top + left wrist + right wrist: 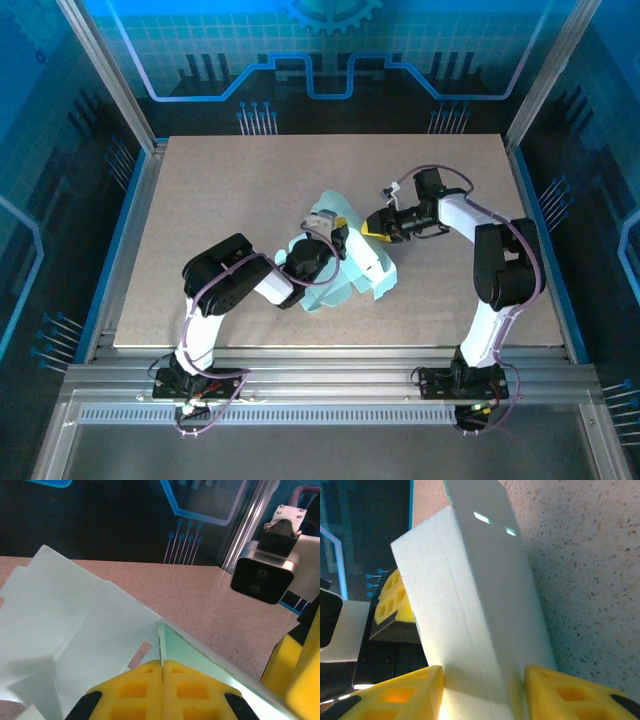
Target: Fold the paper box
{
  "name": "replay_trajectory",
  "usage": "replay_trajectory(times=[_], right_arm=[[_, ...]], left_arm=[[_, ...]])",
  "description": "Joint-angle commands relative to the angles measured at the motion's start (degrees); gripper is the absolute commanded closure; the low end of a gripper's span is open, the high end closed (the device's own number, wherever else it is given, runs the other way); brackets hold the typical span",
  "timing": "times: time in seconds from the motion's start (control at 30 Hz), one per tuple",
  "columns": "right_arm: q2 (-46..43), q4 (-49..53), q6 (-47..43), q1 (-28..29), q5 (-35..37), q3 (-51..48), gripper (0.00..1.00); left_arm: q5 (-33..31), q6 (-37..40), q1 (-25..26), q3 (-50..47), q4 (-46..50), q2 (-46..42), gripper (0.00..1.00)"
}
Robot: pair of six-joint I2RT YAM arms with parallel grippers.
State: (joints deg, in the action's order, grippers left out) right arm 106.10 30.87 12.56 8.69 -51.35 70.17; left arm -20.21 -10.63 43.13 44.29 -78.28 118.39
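The paper box (352, 268) is a pale mint card blank, partly folded, lying mid-table. My left gripper (336, 236) reaches it from the left and my right gripper (374, 226) from the right. In the left wrist view the left gripper (162, 666) is shut on a thin upright edge of the paper box (75, 620), whose flat panels spread to the left. In the right wrist view a raised folded panel of the paper box (470, 595) stands between the right gripper's (482, 695) yellow fingers (405, 692).
The brown table top (200, 180) lies inside a metal frame with blue panels behind. The two grippers are close together: the right wrist camera (262, 575) shows near the left gripper, and a left finger (392, 597) shows beside the panel.
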Motion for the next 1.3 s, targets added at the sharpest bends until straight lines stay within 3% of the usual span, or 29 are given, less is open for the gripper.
replay_trajectory(times=[0.0,0.17,0.4,0.6,0.67,0.73,0.83,1.0,1.27], right_arm=[[0.86,2.67,-0.89,0.92,3.34,1.54,0.56],[-0.18,3.22,-0.67,0.99,7.56,1.84,0.65],[-1.23,3.03,-0.01,1.02,8.15,2.20,0.80],[-1.48,2.36,0.86,1.01,7.34,2.58,0.81],[-1.83,2.33,1.02,1.06,7.41,2.69,0.82],[-2.27,2.35,0.98,0.99,7.66,2.78,0.82],[-2.48,2.50,1.07,0.91,7.52,2.91,0.84],[-2.39,2.64,1.28,0.37,7.58,3.04,0.83],[-5.85,-0.71,3.91,0.25,7.19,1.09,0.60]], left_arm=[[2.40,-1.15,0.23,2.50,-2.05,1.72,1.00],[1.96,-1.99,-0.01,2.57,-2.12,2.20,1.00],[1.93,-4.88,-0.71,2.38,-2.05,2.54,1.00],[1.35,-6.14,-1.01,2.12,-2.05,2.59,0.99],[1.57,-6.96,-1.16,2.05,-2.04,2.72,0.96],[1.60,-7.95,-1.38,2.10,-2.03,2.90,0.86],[1.51,-8.65,-1.54,1.76,-2.12,2.86,0.84],[1.39,-9.53,-1.98,1.05,-2.05,2.52,0.79],[1.51,-10.54,-2.48,0.72,-2.06,2.52,0.93]])
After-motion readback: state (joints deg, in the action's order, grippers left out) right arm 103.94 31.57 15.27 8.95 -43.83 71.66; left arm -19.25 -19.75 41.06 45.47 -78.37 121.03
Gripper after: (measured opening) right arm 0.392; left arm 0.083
